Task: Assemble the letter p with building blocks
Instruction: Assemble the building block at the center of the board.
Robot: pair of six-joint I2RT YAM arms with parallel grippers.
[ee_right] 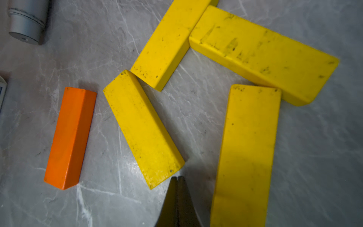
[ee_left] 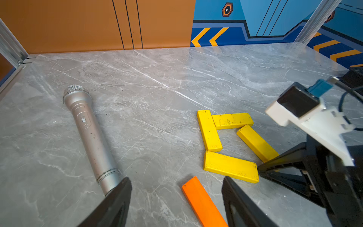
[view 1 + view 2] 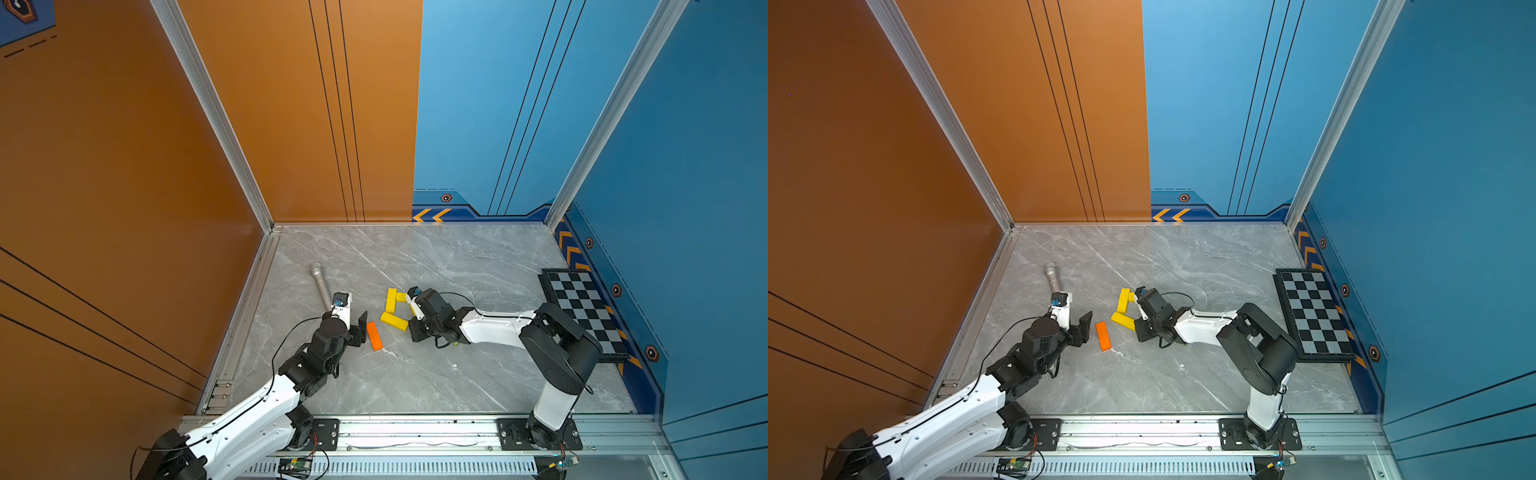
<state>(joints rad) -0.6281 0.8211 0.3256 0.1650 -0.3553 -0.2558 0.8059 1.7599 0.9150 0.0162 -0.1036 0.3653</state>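
Just ahead of the parted left pincer (image 2: 175,179) lies the orange bar (image 2: 202,202).

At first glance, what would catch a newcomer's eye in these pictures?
Four yellow blocks form a rough square loop in the middle, with the shut right gripper at its edge. An orange block lies beside them, near the open left gripper, and a silver microphone lies apart.

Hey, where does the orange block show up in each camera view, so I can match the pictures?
Top view: orange block lies left of the yellow blocks.
Top view: same spot.
Left wrist: between the fingers of the open left gripper, at.
Right wrist: beside the yellow blocks, not touching.
Shared landmark: the silver microphone.
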